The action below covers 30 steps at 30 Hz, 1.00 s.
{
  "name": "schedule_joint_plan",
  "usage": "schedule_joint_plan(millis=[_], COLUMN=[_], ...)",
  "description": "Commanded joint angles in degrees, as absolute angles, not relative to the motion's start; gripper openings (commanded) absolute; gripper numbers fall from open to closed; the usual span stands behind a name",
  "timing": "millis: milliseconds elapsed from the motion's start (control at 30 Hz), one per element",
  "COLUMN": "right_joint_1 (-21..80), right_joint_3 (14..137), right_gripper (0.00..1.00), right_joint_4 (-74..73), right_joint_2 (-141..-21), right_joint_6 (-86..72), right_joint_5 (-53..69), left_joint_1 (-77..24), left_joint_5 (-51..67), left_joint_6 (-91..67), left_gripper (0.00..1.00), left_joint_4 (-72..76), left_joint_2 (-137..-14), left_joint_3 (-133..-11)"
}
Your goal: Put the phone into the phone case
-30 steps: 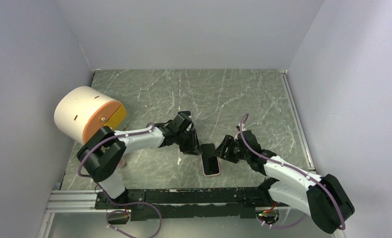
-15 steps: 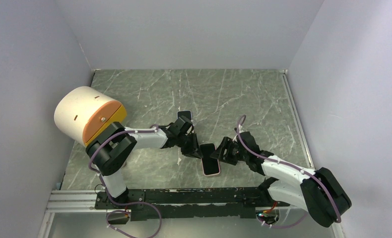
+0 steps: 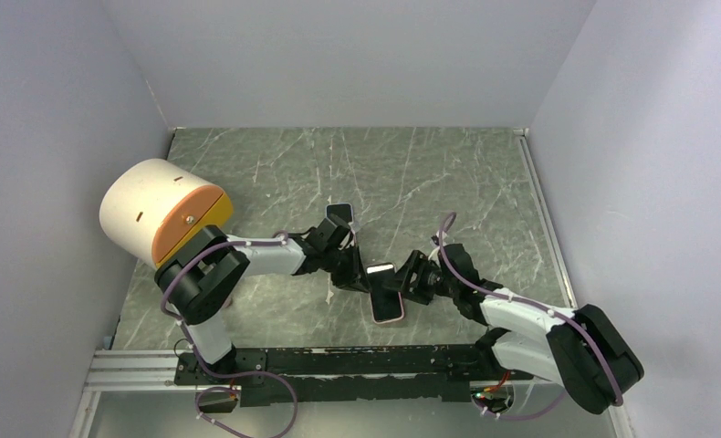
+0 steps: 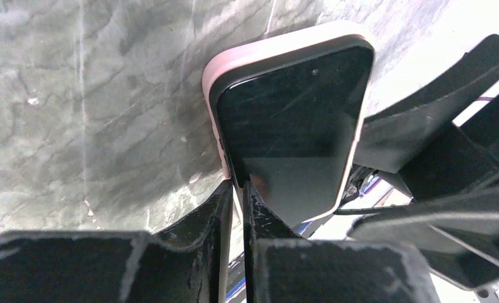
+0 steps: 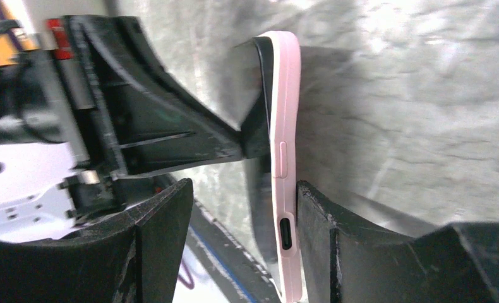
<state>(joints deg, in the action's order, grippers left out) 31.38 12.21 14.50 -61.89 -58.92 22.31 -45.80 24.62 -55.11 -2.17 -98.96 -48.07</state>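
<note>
Closing in by the near edge, our clenched left gripper (image 4: 234, 196) began seating the phone (image 4: 291, 126); the released right gripper (image 5: 237, 196) straddled the case (image 5: 286, 95).

L arm (image 3: 256, 255) reaches fwd-right, forearm low, wrist turned in; left gripper (image 3: 355, 276) has fingers (image 4: 259, 218) nearly together, only a thin slit betw. them. R arm (image 3: 521, 310) reaches fwd-left, also low; right gripper (image 3: 395, 285) fingers (image 5: 158, 233) spread wide. Grippers sit tip-to-tip.
</note>
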Motion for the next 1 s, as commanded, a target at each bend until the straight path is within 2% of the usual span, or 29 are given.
schedule_joint_plan(millis=[0,233,433,600,833,933,967], right_joint_1=[31.94,32.06,32.02,32.07,32.04,31.83,31.74], right_joint_3=[13.18,14.23,14.27,15.62,18.21,19.49,19.77], right_gripper=[0.63,0.55,0.4,0.33,0.11,0.0,0.0], right_joint_4=[23.35,17.7,18.29,16.86,14.89,13.66,13.67], right_joint_2=[-59.37,-62.13,-63.93,-66.15,-66.2,-63.79,-62.94], right_joint_6=[-63.44,-60.87,-59.61,-57.98,-55.05,-53.89,-53.66], right_joint_5=[27.86,25.83,25.39,25.26,25.78,25.73,25.99], left_joint_1=[-46.58,-46.56,-46.58,-46.54,-46.05,-44.04,-43.06], left_joint_5=[22.86,23.59,24.45,25.14,25.75,28.33,29.52], left_joint_6=[-53.34,-53.61,-54.2,-54.83,-54.31,-52.49,-51.95], left_gripper=[0.16,0.17,0.17,0.19,0.2,0.28,0.33], left_joint_4=[-3.34,-1.98,-0.55,-0.44,-2.26,-3.97,-4.97], left_joint_2=[-98.16,-98.58,-99.01,-99.02,-96.17,-91.66,-89.54], left_joint_3=[-46.0,-45.88,-45.48,-45.23,-45.56,-45.23,-45.04])
